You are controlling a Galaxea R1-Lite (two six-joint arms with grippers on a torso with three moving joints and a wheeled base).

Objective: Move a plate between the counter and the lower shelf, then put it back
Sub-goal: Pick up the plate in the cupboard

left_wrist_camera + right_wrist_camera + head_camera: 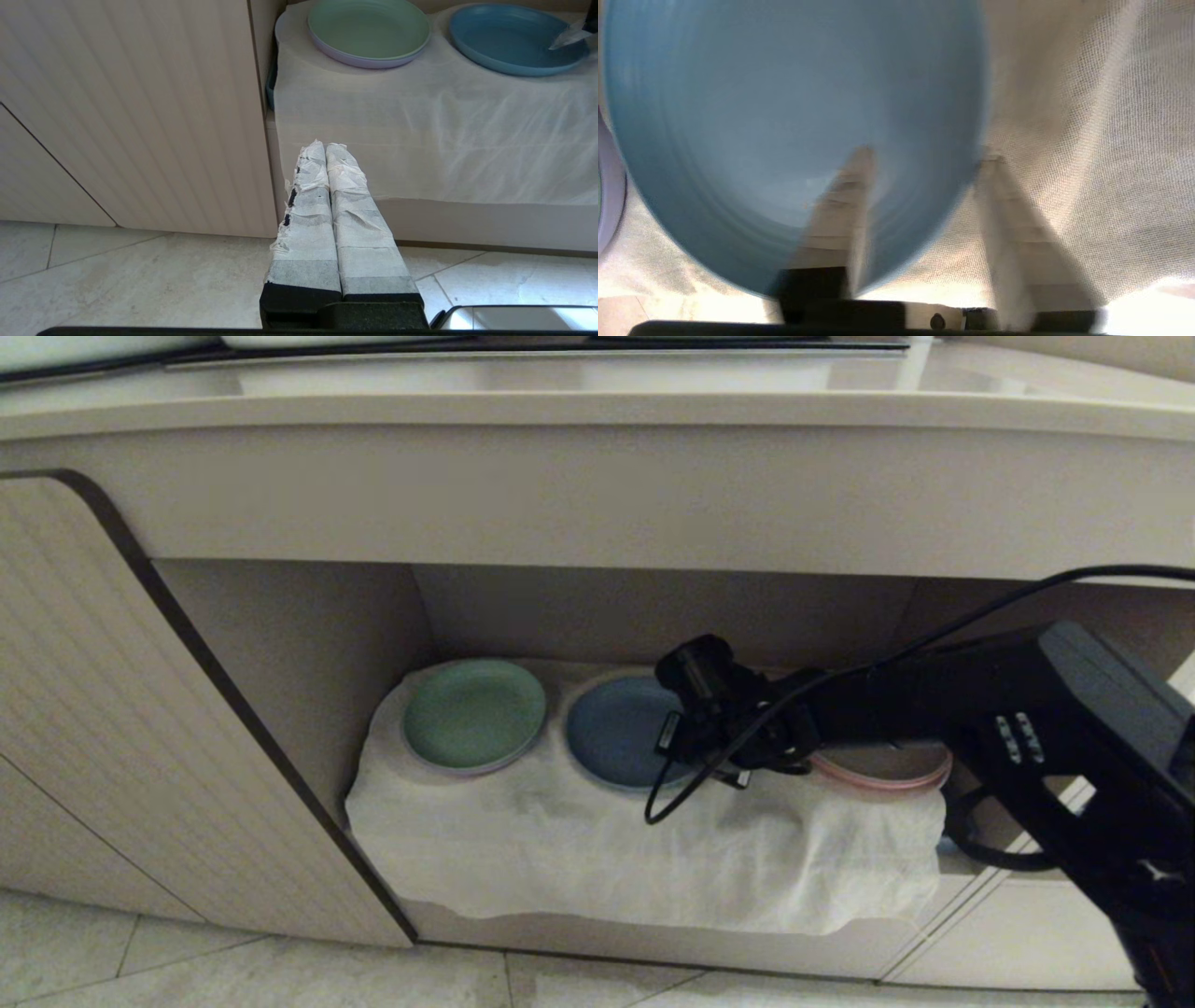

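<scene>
Spanning the scene's top, the table overhangs the lower shelf, where a white cloth carries the plate between a green plate and a pink one. The right tool straddles the plate's rim, fingers apart. The left tool, fingers together, hangs above the floor.

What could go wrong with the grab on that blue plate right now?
The right gripper straddles only the rim of the blue plate, so the plate could tip or slip when lifted. The finger outside the rim lies against the wrinkled white cloth and might pinch or drag it, disturbing the green plate.
</scene>
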